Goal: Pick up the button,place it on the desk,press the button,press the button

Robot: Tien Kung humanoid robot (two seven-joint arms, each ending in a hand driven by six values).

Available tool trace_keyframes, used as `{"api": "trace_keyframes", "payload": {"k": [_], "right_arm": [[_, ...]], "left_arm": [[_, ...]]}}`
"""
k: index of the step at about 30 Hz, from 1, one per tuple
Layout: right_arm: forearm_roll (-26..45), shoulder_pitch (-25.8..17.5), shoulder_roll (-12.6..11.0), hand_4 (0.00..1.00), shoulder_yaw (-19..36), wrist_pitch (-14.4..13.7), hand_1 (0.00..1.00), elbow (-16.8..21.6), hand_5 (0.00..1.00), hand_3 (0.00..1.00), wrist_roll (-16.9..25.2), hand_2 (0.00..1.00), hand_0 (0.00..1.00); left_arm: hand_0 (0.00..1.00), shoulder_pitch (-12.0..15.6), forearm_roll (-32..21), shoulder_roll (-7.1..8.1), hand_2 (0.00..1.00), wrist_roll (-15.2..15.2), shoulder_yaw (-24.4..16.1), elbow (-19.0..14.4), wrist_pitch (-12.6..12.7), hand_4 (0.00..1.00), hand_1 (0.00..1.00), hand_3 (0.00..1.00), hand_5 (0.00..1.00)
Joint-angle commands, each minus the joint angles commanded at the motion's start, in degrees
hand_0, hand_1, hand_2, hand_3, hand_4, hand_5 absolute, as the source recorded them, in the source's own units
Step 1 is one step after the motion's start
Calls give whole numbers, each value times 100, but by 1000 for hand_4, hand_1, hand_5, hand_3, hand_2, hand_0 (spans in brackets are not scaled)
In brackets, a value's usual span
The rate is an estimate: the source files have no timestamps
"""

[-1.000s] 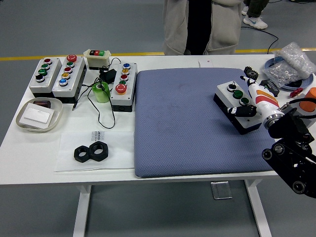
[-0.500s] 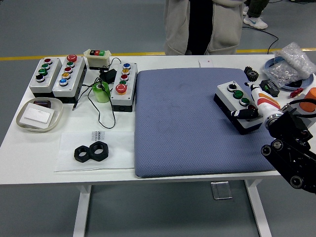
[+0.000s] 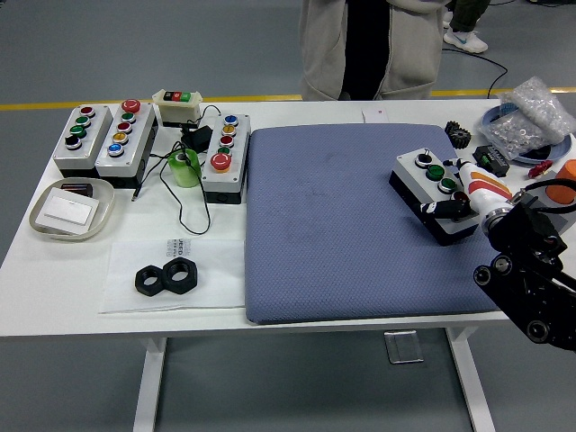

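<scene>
Seen from above at a white table (image 3: 54,270): a grey four-button control box (image 3: 434,192), two green caps, one black and one red, lying tilted on the right part of a blue-grey mat (image 3: 342,225). Resting on the box's near right end, the right hand (image 3: 463,193), white-shelled with black fingers (image 3: 443,206) astride the box; whether pressing a button or merely touching cannot be told. Trailing off toward the lower right corner, the black arm. Grouped at the far left: three more button boxes (image 3: 117,139), a small pendant switch (image 3: 176,105), a green tape roll (image 3: 184,167), a shallow tray (image 3: 70,211), two black hex nuts (image 3: 167,276). Standing at the far edge, a person in a beige coat (image 3: 369,45), hands out of frame.
</scene>
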Motion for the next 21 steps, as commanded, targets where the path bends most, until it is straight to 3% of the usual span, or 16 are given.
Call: {"api": "trace_keyframes", "payload": {"k": [1,2,7,8,13,21], "right_arm": [[-16,0,-2,998,-4,0,545,0,295,793,-2,588,590],[-21,1,-10,912,-16,-21,466,4,198,737,11,524,455],[-79,-11,-49,912,-79,-157,466,13,198,737,108,524,455],[-95,-17,-61,848,-85,-163,439,21,168,706,114,509,393],[-157,-71,-214,848,-177,-169,439,177,168,706,240,509,393],[-60,-105,-724,849,-638,-13,427,714,176,700,694,499,381]], "left_arm": [[754,0,0,0,867,0,0,0,0,633,827,830,998],[755,0,3,-1,866,2,-3,0,0,633,827,830,998],[755,0,4,-1,866,3,-8,1,0,633,827,830,998],[756,0,4,-1,866,3,-7,1,0,633,827,830,998],[756,0,2,-1,866,1,-6,4,1,633,827,830,998],[756,9,33,2,866,8,-25,9,1,632,828,828,998]]}}
